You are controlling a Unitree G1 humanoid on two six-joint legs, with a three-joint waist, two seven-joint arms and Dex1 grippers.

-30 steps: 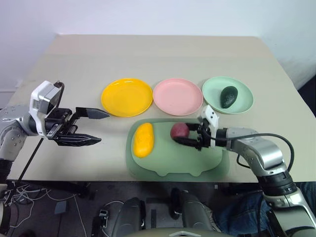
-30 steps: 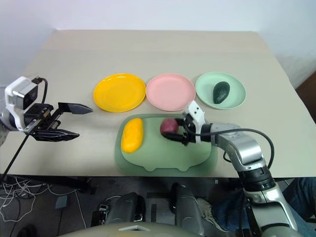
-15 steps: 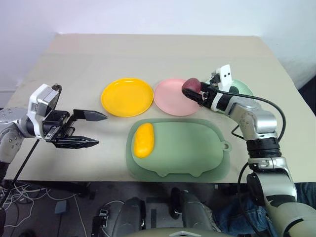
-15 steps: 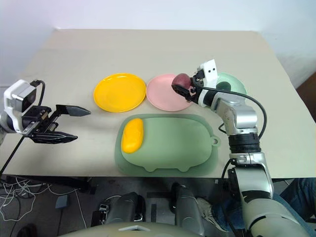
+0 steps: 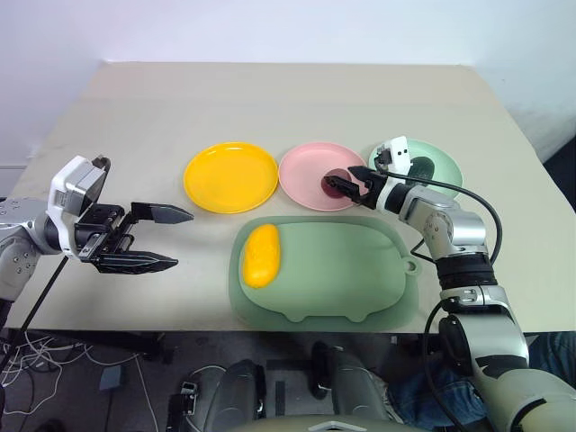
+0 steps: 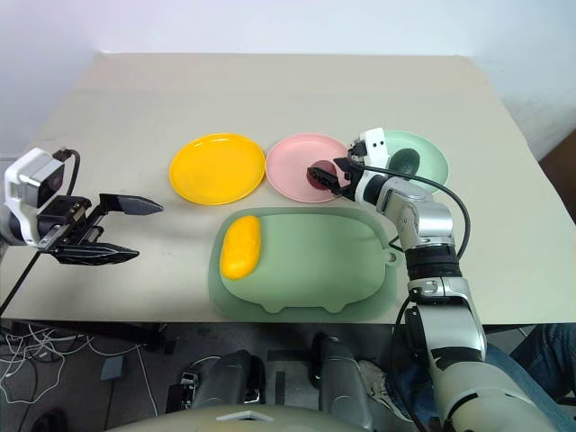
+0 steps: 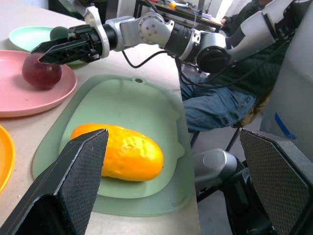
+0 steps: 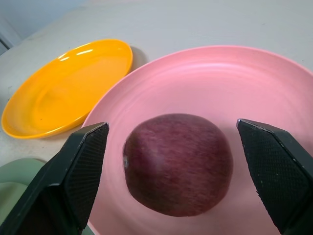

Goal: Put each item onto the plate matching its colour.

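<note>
The round dark-red fruit sits on the pink round plastic plate, toward the plate's side nearest the mint-green plate. The right gripper has its two black fingers spread wide to either side of the fruit, gripping nothing; from the wrist view both fingers appear clear of the skin, though contact on the far side cannot be ruled out. The dark green pear-shaped avocado rests on the mint-green round plate, partly hidden behind the right wrist. The yellow oblong mango-like fruit lies on the large sage-green mat, near its left end. The yellow round plate stands bare. The left gripper hovers over the left part of the beige table, fingers wide apart, empty.
</note>
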